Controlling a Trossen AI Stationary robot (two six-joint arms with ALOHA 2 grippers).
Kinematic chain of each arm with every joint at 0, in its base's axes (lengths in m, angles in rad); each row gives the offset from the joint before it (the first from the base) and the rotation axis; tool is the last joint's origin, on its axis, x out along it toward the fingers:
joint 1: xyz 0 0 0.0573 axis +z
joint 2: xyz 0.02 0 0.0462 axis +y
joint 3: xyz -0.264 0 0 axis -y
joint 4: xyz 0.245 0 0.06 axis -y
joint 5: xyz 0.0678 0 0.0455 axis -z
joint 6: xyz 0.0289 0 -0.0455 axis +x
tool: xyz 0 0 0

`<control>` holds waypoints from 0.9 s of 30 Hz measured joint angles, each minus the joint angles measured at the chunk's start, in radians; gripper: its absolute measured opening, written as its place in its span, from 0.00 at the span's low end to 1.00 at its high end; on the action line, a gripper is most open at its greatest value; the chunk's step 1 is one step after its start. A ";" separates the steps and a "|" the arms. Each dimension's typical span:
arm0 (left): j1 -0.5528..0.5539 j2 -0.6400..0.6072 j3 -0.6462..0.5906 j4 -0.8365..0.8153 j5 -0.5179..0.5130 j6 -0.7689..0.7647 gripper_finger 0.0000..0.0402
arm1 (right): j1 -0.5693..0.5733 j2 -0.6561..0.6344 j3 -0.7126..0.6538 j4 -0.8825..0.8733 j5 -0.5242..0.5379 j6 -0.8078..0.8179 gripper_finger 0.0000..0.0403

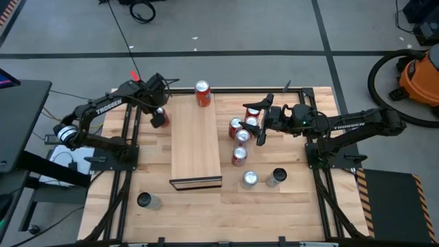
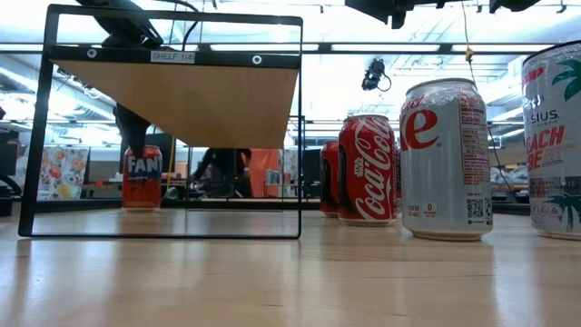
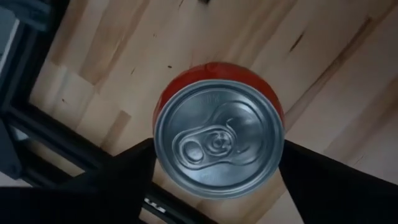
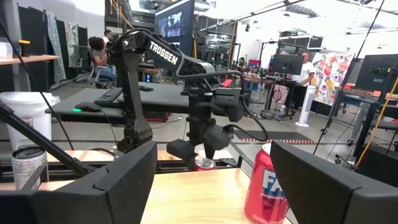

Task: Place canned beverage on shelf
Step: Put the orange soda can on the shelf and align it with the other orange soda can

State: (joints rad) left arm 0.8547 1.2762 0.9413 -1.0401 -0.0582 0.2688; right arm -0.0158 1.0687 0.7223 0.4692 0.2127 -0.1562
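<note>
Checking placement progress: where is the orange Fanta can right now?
In the high view, the orange Fanta can stands upright at the far end of the shelf, on its top, between the two arms; the left hand is nearer, by a red can.

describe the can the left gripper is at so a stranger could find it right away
Start at the shelf, the long pale board lying mid-table. Beside its far left corner, on the slatted tabletop, stands a red can between the fingers of the left gripper. It is the only can on that side near the far end; the red cluster sits across the shelf.
</note>
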 joint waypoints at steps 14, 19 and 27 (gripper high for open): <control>-0.001 -0.002 0.002 -0.014 -0.003 -0.503 0.69 | 0.000 0.000 0.000 0.003 0.000 0.000 0.80; -0.001 -0.002 0.003 -0.021 0.000 -0.500 0.70 | 0.000 0.000 0.000 0.003 0.000 0.000 0.80; -0.001 0.001 0.025 -0.014 -0.008 -0.404 0.85 | 0.000 0.000 0.000 0.003 0.000 0.000 0.80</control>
State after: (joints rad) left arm 0.8533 1.2777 0.9664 -1.0543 -0.0657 -0.1348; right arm -0.0158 1.0687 0.7223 0.4725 0.2131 -0.1562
